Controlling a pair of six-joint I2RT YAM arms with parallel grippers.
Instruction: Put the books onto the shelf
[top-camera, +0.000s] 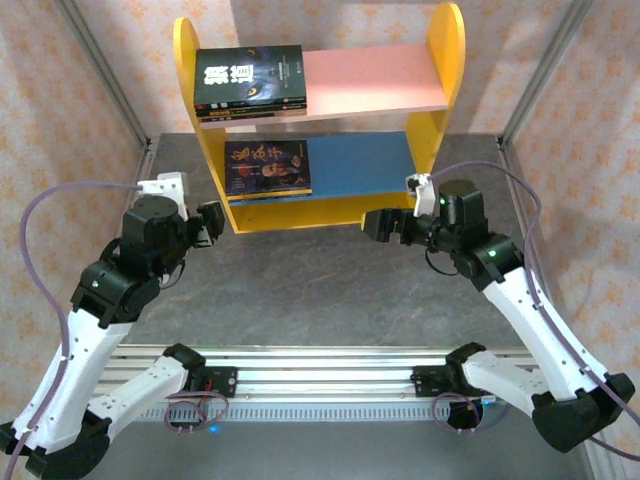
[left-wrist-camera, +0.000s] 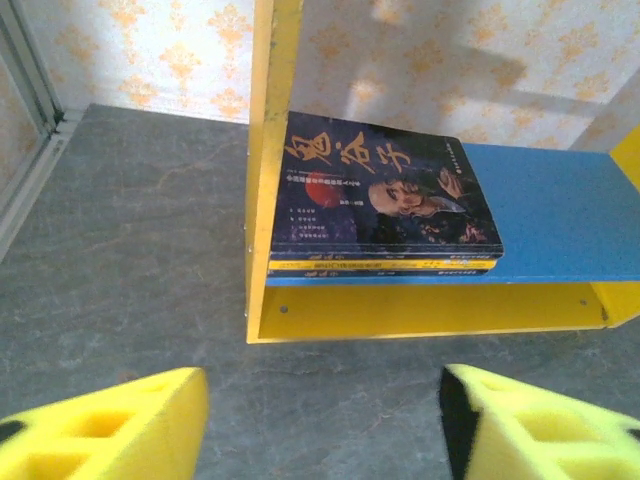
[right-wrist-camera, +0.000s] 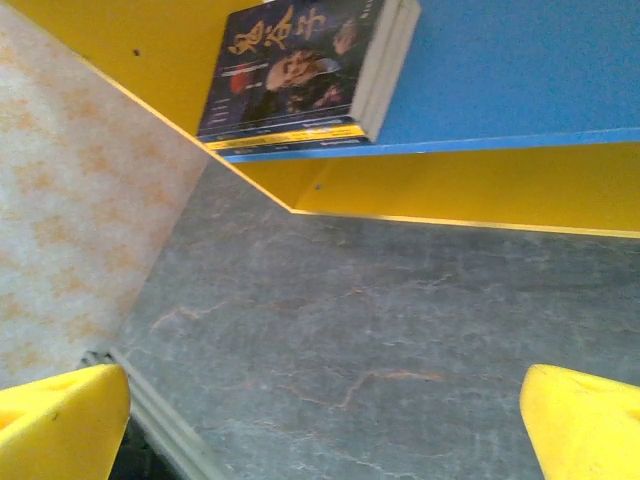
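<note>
Both arms crook at the elbow and reach low toward the shelf (top-camera: 446, 70). The left gripper (top-camera: 212, 224) is by its left panel and the right gripper (top-camera: 374, 224) near its right, each spread wide and empty. The books lie flat, an upper stack (top-camera: 250, 82) on the pink board (top-camera: 380, 80) and a lower stack (top-camera: 267, 168) on the blue board (top-camera: 360, 160), above a grey marbled table (top-camera: 300, 290) between floral-papered walls (top-camera: 60, 90).

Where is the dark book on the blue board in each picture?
Top view: book left of middle, on the blue board.
Left wrist view: book in the middle, upper half; blue board to its right.
Right wrist view: book at the top, left of middle; blue board to its right.
Shared landmark: the blue board it lies on.
</note>
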